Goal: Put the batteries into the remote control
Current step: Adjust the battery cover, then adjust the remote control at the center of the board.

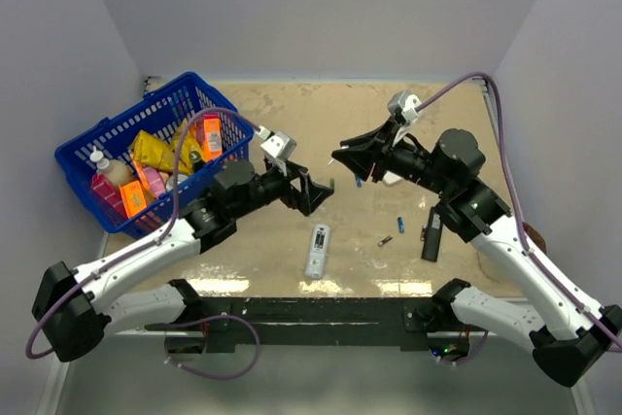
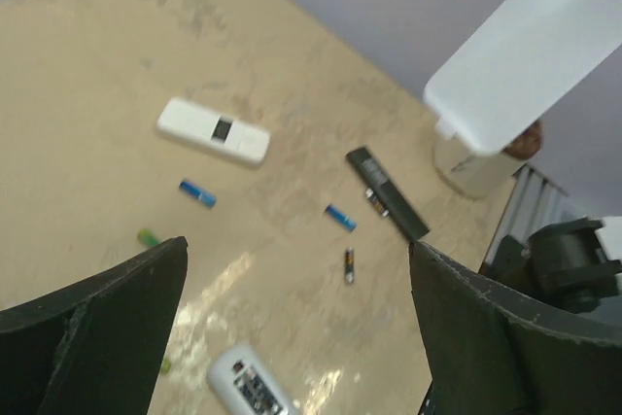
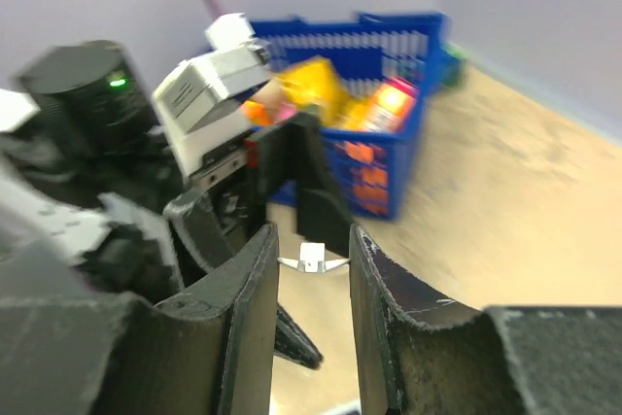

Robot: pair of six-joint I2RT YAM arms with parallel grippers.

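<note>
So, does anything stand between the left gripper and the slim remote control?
Nothing visible does. The left gripper is open above the table, and the remote control lies just below it in the top view, with only bare tabletop around. The batteries lie apart, further right.

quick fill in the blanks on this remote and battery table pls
1. The basket beside the left arm is ___ in colour.
2. The left gripper has its jaws wide ___, with nothing between them.
3. In the top view, the black remote lies to the ___ of the remote control.
4. The right gripper has a thin piece, ___ in colour, between its jaws.

Missing words: blue; open; right; white
</note>
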